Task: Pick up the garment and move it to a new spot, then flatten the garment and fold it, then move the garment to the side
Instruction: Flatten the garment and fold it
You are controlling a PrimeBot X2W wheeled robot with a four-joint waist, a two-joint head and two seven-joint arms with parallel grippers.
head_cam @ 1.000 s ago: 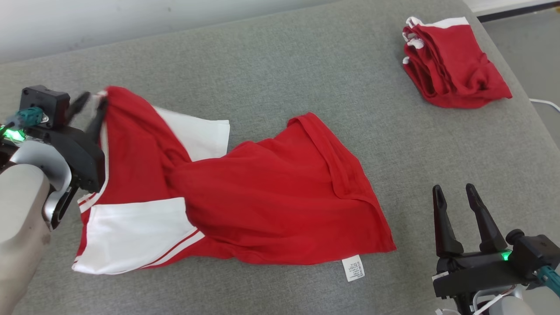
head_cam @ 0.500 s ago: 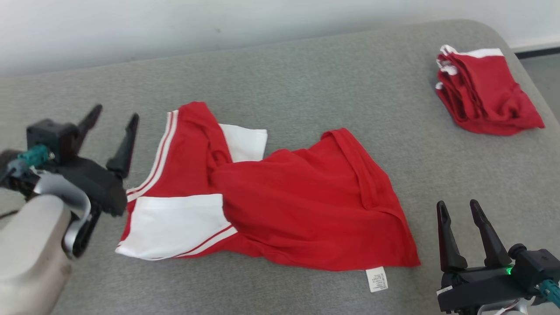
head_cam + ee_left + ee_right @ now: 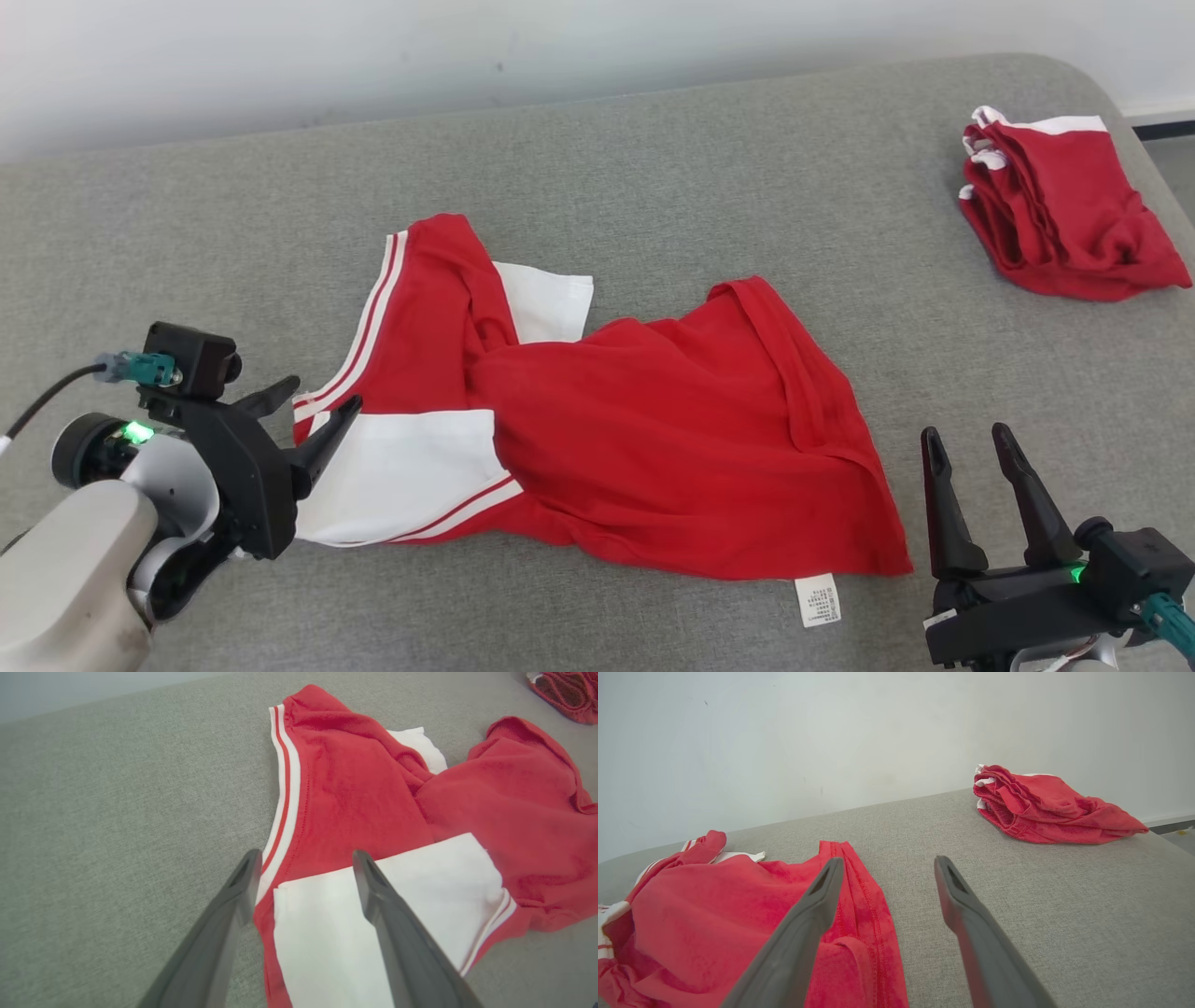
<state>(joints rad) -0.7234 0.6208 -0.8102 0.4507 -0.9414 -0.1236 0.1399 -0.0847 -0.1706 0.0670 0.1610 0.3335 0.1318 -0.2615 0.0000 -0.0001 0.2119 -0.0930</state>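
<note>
The left gripper [image 3: 322, 396], fingers spread and holding nothing, straddles the striped left edge of the garment [image 3: 653, 439]. Half a second ago it stood clear of that edge. The garment lies mid-table on the grey cloth [image 3: 653, 168]. It is red with white panels, twisted and rumpled, with a care label sticking out at its lower right corner. The right gripper [image 3: 966, 433] hovers just beside that corner, fingers apart. A folded red pile [image 3: 1064, 224] sits at the far right.
</note>
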